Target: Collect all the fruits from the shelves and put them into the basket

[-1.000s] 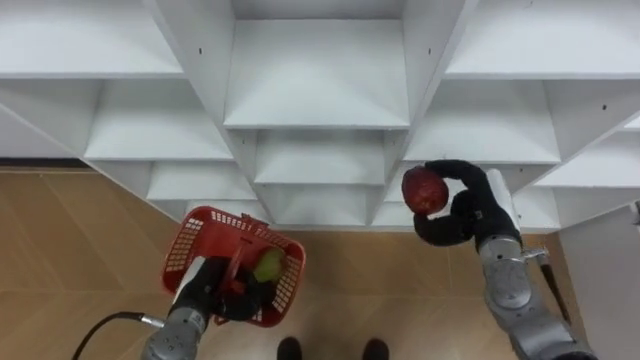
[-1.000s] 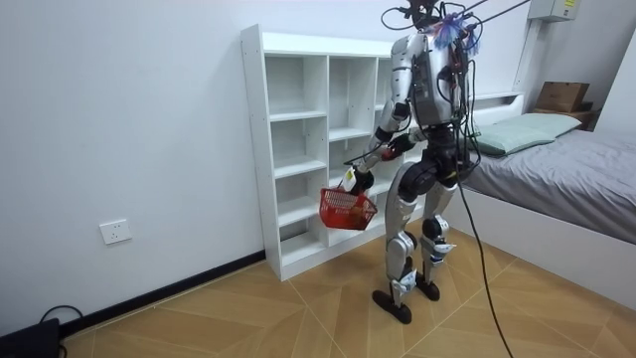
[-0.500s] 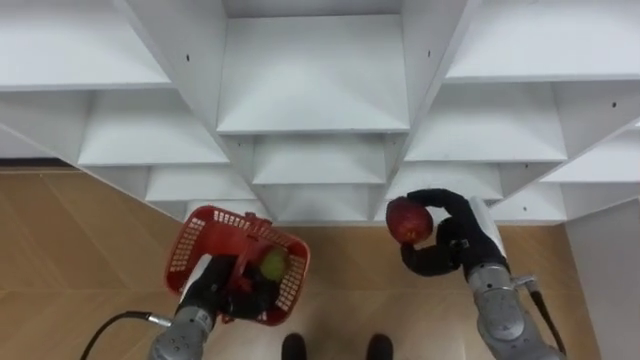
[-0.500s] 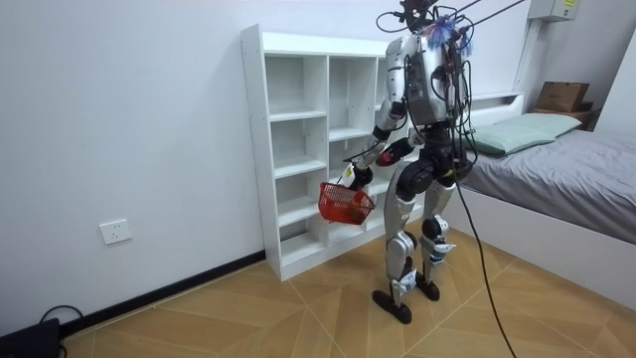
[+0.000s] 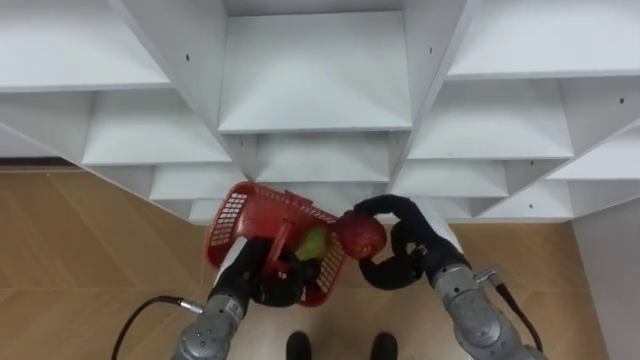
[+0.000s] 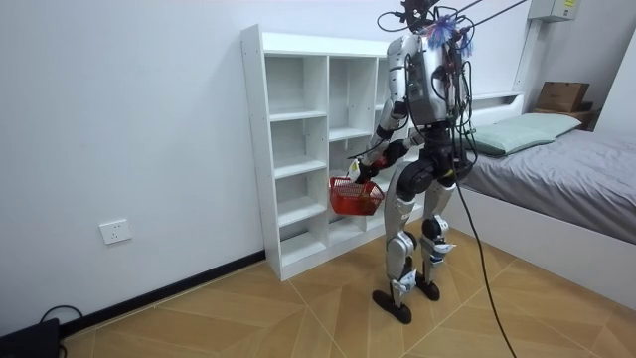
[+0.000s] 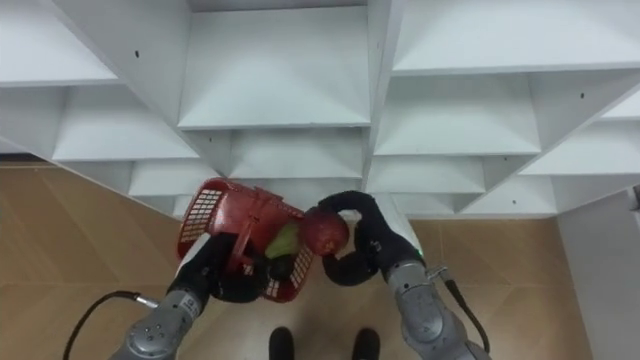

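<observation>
The right hand (image 5: 408,248) has its fingers and thumb curled round a red apple (image 5: 360,235) and holds it at the edge of the red basket (image 5: 238,208), which hangs just to that hand's left. The left hand (image 5: 262,287) is closed round the basket's handle (image 5: 279,248) and carries it. A green fruit (image 5: 313,243) lies inside the basket, just beside the apple. Beyond both hands rise the white closet shelves (image 5: 315,75), and the robot stands close before them on a wooden floor (image 5: 80,260).
</observation>
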